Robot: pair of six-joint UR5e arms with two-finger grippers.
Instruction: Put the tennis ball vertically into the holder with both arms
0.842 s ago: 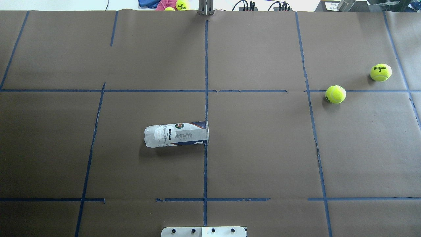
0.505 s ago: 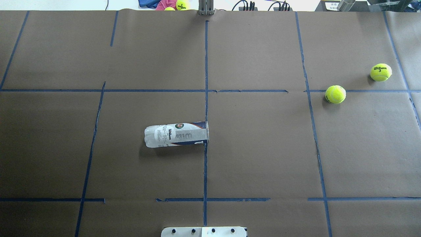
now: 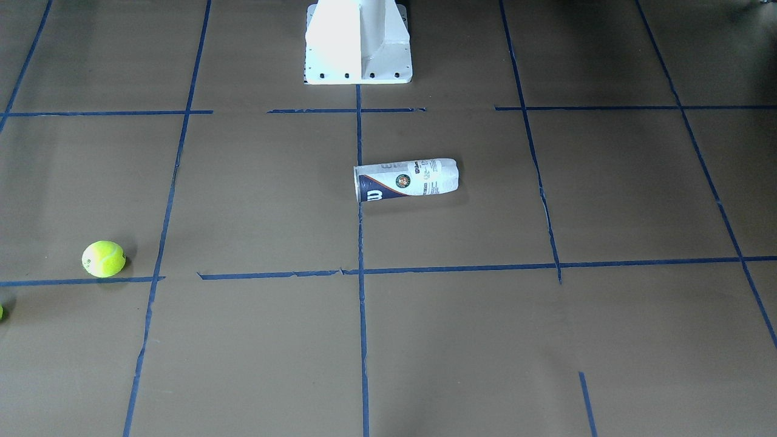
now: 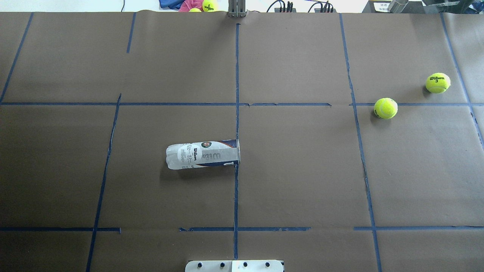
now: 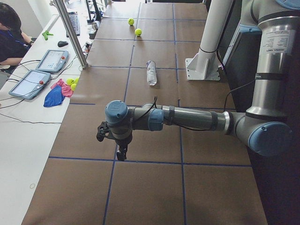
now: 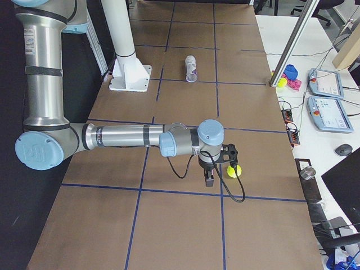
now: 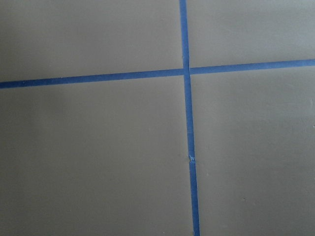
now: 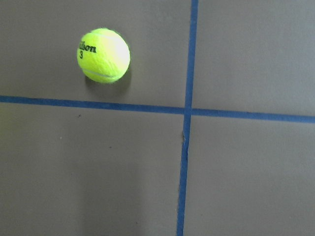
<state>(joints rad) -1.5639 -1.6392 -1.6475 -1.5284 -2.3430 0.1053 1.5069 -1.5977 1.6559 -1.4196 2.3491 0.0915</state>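
Lying on its side near the table's middle, the holder (image 4: 203, 154) has its long axis across the table. Its open mouth points to the robot's right and touches the centre tape line (image 4: 236, 75); the closed bottom points left. The nearer tennis ball (image 4: 385, 108) and the farther tennis ball (image 4: 438, 83) rest well apart from it on the right. The left gripper (image 5: 122, 154) and the right gripper (image 6: 209, 181) hang over the table ends; if the claws are wide or narrow, I cannot tell.

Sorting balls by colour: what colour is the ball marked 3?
The ball is yellow-green, clearest in the right wrist view.

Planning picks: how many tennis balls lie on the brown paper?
2: near ball on the robot's right; far ball beyond it, further right, nearer the paper's edge.
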